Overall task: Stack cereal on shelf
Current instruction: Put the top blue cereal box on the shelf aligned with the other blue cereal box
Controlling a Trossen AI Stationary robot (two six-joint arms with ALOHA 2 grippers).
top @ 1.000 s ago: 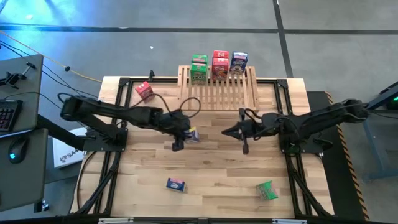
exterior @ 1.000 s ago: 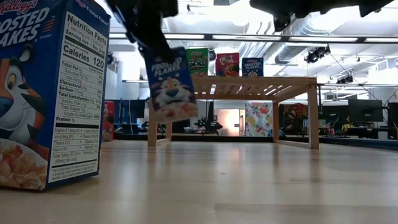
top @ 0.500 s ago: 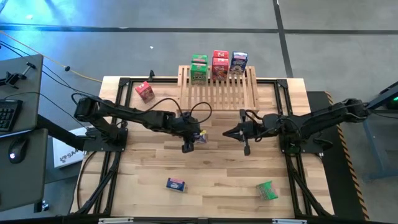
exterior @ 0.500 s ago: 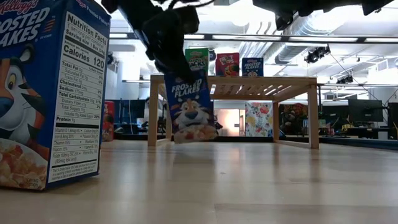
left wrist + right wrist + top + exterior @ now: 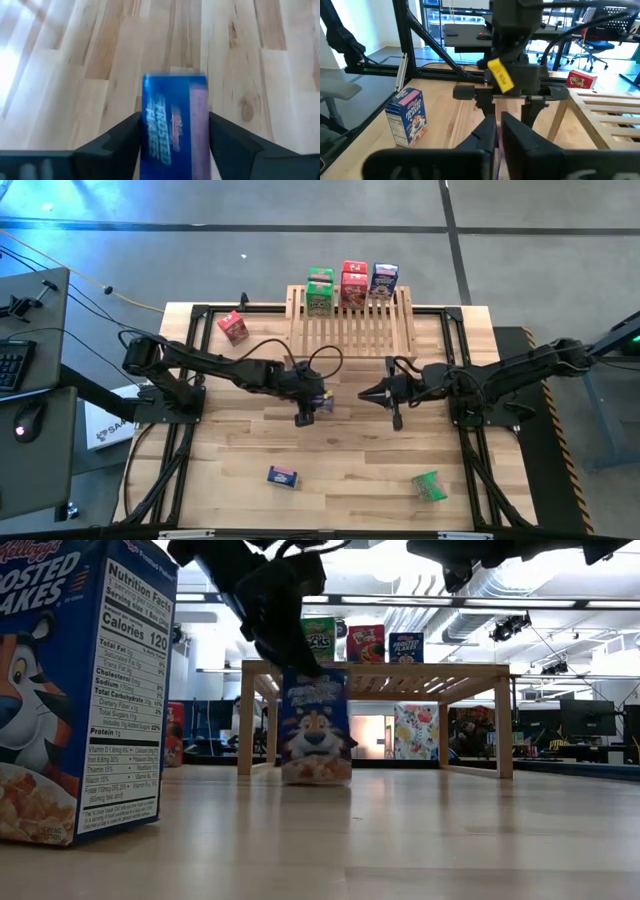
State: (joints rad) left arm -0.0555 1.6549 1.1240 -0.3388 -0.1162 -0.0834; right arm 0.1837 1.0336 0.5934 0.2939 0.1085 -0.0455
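My left gripper (image 5: 318,402) is shut on a blue-and-white cereal box (image 5: 316,730) at mid-table, in front of the light-wood shelf (image 5: 352,330). The box stands upright, its bottom at the table or just above it. My right gripper (image 5: 365,394) hovers shut and empty just to the right of it. Green (image 5: 320,292), red (image 5: 354,284) and blue (image 5: 384,279) boxes stand along the shelf's far edge. My left gripper pinches the box's upper end (image 5: 175,95) between its two fingers (image 5: 120,135), one on each of two opposite sides. The fingers come from above, slanting from the table's left. The box hangs upright below them; whether its bottom (image 5: 316,780) touches the table I cannot tell.
A red box (image 5: 232,327) stands at the table's far left. A blue box (image 5: 283,476) and a green box (image 5: 429,486) stand near the front edge; the blue one fills the low view's left (image 5: 80,690). Bare wood lies between them.
My left gripper has gone toward the table's right edge and down with the blue box. The box hung tilted and clear of the table; it now stands upright and low, at the table's surface. My right arm has kept still.
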